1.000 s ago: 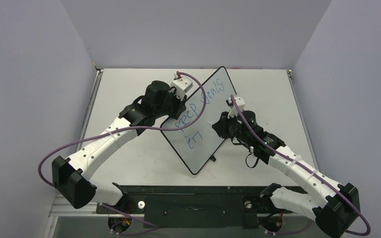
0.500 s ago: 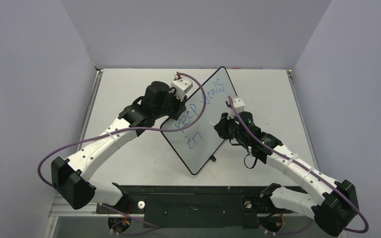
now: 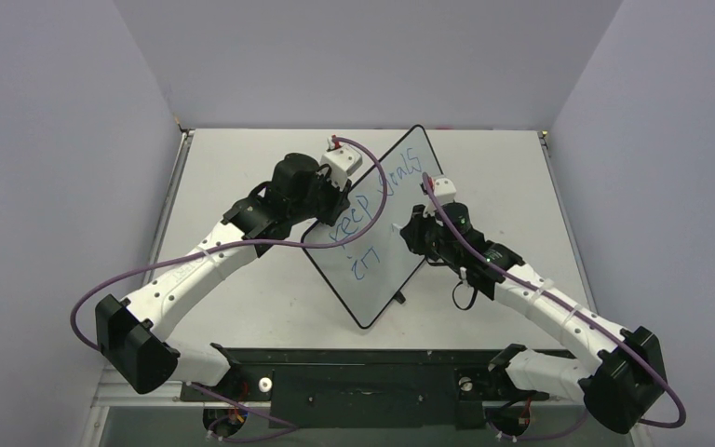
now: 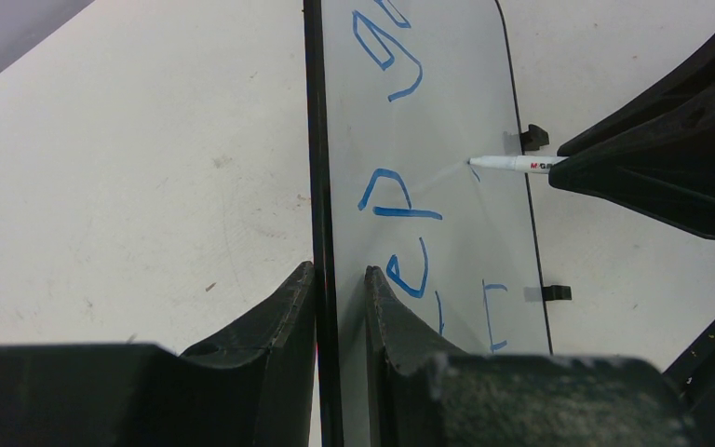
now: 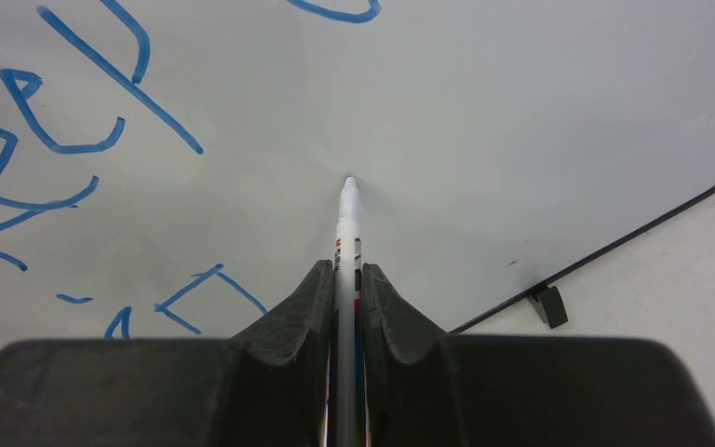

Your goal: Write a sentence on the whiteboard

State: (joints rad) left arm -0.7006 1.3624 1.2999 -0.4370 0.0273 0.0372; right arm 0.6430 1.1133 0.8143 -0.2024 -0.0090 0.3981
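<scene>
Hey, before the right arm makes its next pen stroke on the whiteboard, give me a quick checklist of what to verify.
1. Board held: the left gripper clamps the whiteboard by its edge, ok.
2. Pen held: the right gripper is shut on the marker, ok.
3. Tip at the surface: meets its reflection, ok.
4. Bare board ahead of the tip: ok.
5. The sentence complete: not ok, second line barely started.

Qty only:

- 1 whiteboard (image 3: 379,279), w/ 2 black clip feet (image 4: 532,137) on one long edge.
- 1 sentence (image 3: 372,197) in blue, 2 lines. Top line = 2 words. 2nd line = a few strokes, exact no. unclear.
- 1 marker (image 5: 346,228).
- 2 arms: left arm (image 3: 195,268) and right arm (image 3: 545,307), 1 set of jaws ea.
- 2 purple cables (image 3: 75,315), 1 per arm.
- 1 counter (image 3: 507,163).
</scene>
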